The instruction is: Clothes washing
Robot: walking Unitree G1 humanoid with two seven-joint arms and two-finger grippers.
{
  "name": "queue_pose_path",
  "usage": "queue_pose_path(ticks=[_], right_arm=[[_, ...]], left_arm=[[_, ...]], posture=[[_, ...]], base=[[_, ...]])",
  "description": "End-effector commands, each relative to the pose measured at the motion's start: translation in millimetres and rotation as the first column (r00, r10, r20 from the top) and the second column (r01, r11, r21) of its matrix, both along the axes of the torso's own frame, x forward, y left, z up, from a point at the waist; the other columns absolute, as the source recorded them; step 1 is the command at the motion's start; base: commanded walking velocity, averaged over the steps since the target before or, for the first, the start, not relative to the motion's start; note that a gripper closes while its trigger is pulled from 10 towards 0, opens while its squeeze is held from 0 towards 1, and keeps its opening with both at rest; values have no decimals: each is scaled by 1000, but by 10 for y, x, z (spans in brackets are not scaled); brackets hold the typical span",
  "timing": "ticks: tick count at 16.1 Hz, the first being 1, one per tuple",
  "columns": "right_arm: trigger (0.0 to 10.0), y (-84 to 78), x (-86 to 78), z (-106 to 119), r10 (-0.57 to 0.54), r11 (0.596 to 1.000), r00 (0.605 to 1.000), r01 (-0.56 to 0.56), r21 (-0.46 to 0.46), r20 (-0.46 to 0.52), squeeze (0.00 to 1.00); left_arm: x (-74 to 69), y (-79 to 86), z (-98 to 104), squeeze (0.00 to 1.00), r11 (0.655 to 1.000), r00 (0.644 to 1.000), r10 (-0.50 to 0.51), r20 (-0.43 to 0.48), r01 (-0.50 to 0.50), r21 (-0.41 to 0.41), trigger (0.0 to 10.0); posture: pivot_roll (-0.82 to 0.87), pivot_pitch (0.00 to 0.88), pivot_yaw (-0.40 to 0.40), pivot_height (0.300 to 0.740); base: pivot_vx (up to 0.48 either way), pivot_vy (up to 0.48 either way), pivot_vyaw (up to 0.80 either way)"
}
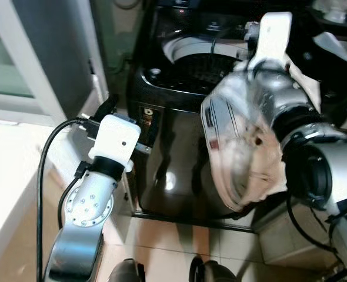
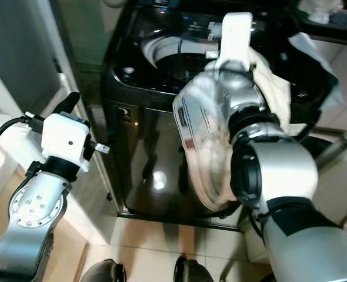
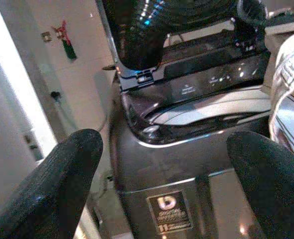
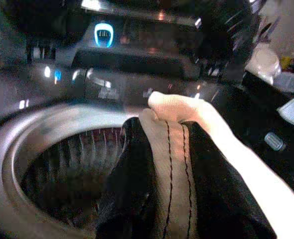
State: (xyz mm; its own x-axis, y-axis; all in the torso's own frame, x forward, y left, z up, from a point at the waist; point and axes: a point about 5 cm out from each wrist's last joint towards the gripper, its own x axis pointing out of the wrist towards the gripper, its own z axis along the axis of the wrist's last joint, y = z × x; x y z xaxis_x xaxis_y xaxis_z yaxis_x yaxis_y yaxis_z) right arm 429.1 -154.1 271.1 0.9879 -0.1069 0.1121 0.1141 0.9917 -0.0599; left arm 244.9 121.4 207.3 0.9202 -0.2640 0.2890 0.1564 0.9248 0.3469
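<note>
Laundry scene, seen from the robot's head looking down: a dark, glossy top-loading washing machine [image 1: 179, 147] stands just ahead with its lid up, and its round drum opening [image 4: 62, 169] is dark and ribbed inside.

The right pincer [image 4: 162, 149] is raised over the machine's top, to the right of that opening. Its two black fingers [image 4: 124, 184] are clamped on the strap of a pale cream cloth bag with dark stitching — the cloth bunches up between them and trails back from the grip. In the head views the rest of the bag hangs from the grip beneath the right forearm, down in front of the machine's front panel; it looks light, with faint stripes and a few darker marks.

Beyond the right pincer, the control panel [image 4: 117, 59] shows small blue lit indicators.

The left pincer [image 3: 162, 189] is held lower, in front of the machine's near corner, aimed at its front face. Its fingers [image 3: 57, 184] are spread wide apart with nothing between them — past them a small badge [image 3: 168, 214] on the machine's front is visible.

Below the machine is a pale tiled floor [image 1: 179, 252].
</note>
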Motion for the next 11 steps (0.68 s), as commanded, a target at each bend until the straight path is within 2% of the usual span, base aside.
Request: queue_pose_path(ticks=[1,3,4,5,6,7,9,10,11], right_arm=[[10000,-59,-18,359,37,999,985,-42,25,171,0],[10000,-131,-63,460,71,995,958,-87,48,277,0],[10000,-191,-126,485,98,992,929,-119,36,358,0],[10000,-225,-206,447,122,991,905,-131,-5,408,0],[10000,-278,-335,362,126,988,883,-153,25,452,0],[10000,-289,-549,137,137,985,881,-167,29,453,0],[10000,-225,-787,-231,186,975,903,-218,39,388,0],[10000,-219,-993,-370,207,972,903,-233,25,376,0],[10000,-244,-1135,-406,212,972,899,-235,13,382,0]], left_arm=[[33,-43,-28,0,1000,1000,-24,-13,24,-5,10000],[67,-72,-33,0,999,999,-44,-13,44,-12,10000],[92,-106,-37,0,998,998,-66,-14,65,-18,10000],[110,-127,-51,0,997,997,-78,-18,78,-22,10000],[119,-146,-74,0,996,996,-89,-27,89,-26,10000],[153,-110,-101,0,997,998,-50,-39,47,-62,10000],[223,10,-159,0,987,997,27,-78,-39,-153,10000],[218,34,-185,0,987,996,22,-84,-34,-155,10000],[203,27,-193,0,990,997,7,-81,-18,-139,10000]], posture=[[151,89,-61,740],[121,74,-61,740],[89,60,-62,740],[66,48,-63,740],[45,32,-66,740],[26,22,-64,740],[-12,14,-53,740],[-14,13,-50,740],[-23,12,-50,740]], base=[[0,0,0],[0,0,0],[0,0,0],[0,0,0],[0,0,0],[0,0,0],[0,0,0],[0,0,0],[0,0,0]])
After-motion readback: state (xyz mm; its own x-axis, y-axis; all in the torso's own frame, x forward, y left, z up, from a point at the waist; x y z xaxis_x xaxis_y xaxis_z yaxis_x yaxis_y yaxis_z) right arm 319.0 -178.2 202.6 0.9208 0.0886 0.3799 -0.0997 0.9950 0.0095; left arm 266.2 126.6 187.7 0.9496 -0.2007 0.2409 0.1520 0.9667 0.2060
